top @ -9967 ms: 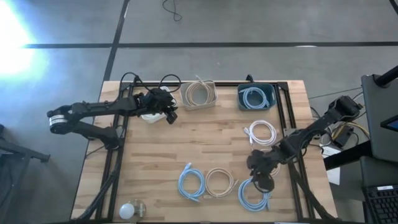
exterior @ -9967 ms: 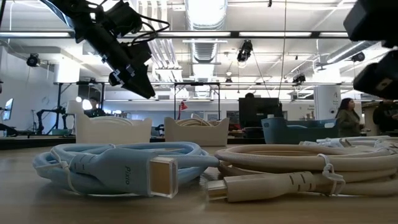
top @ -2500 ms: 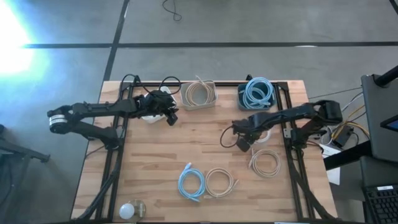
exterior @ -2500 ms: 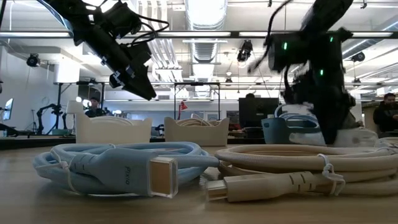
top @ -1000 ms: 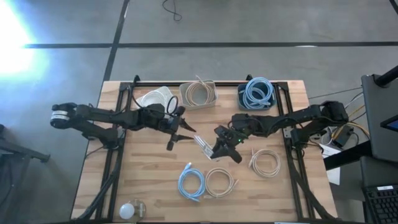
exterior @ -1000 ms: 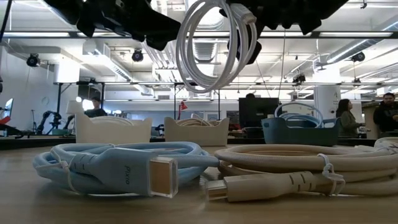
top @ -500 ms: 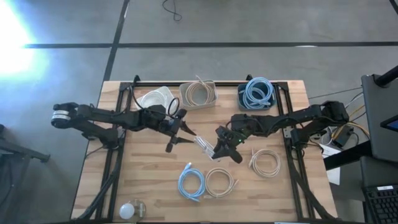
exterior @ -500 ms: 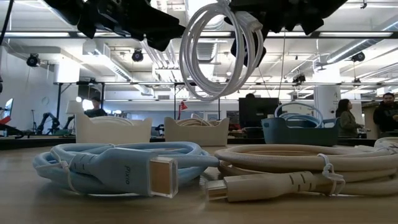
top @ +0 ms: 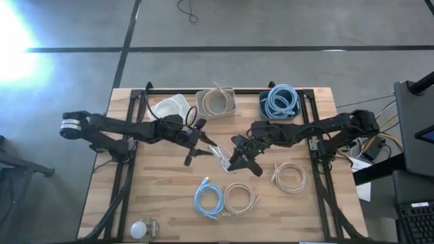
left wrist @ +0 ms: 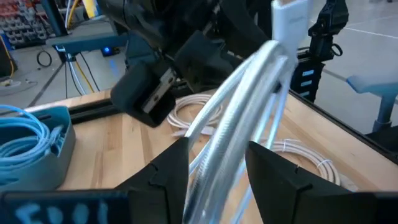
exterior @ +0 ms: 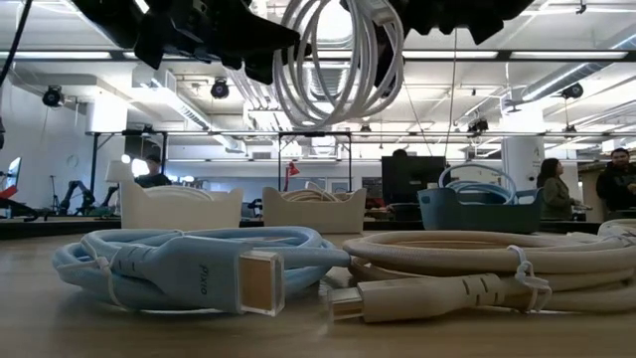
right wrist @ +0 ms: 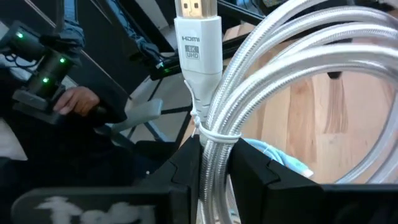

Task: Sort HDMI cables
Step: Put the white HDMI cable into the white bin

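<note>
White coiled HDMI cable (top: 222, 155) hangs pinched in right gripper (top: 234, 158), left gripper (top: 201, 143) straddling it.

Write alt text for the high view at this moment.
Over the middle of the wooden table, the right gripper holds a white HDMI cable while the open left gripper reaches its other side. Three coils lie near the front; three bins line the back.

White coil (exterior: 333, 65) hangs upright in air above the table (exterior: 60, 333), dark arm parts on both sides of its top. Blue cable (exterior: 189, 270) lies on the table below it; beige cable (exterior: 477, 264) just beside the blue one. Behind: white bin (exterior: 181, 209), beige bin (exterior: 314, 210), blue bin (exterior: 477, 211) with blue coils.
</note>
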